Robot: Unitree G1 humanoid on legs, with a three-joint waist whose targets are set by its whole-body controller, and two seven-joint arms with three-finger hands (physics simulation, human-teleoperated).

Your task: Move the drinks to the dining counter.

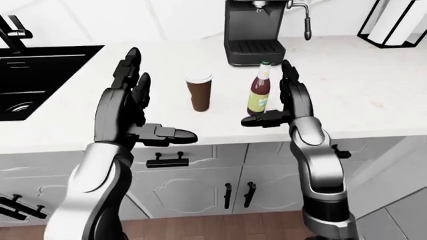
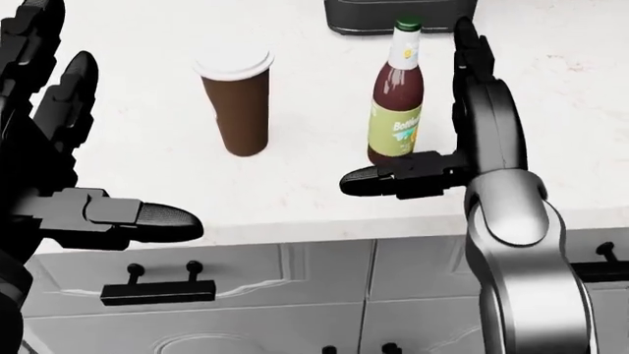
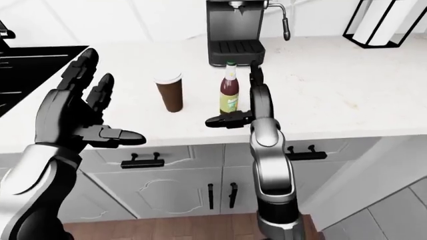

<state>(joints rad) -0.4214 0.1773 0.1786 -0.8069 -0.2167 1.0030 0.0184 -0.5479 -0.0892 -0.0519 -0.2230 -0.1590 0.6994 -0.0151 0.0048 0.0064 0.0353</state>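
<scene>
On the white marble counter stood a dark red glass bottle with a green cap and pale green label and, to its left in the head view, a brown paper cup with a white lid. The black three-fingered right hand stood spread beside the bottle, its thumb crossing just below the bottle's base and its upright fingers on the bottle's right, gripping nothing. The black left hand hung wide open and empty, well left of the cup. A black espresso machine sat above the bottle, and a black sink lay at the left-eye view's left.
</scene>
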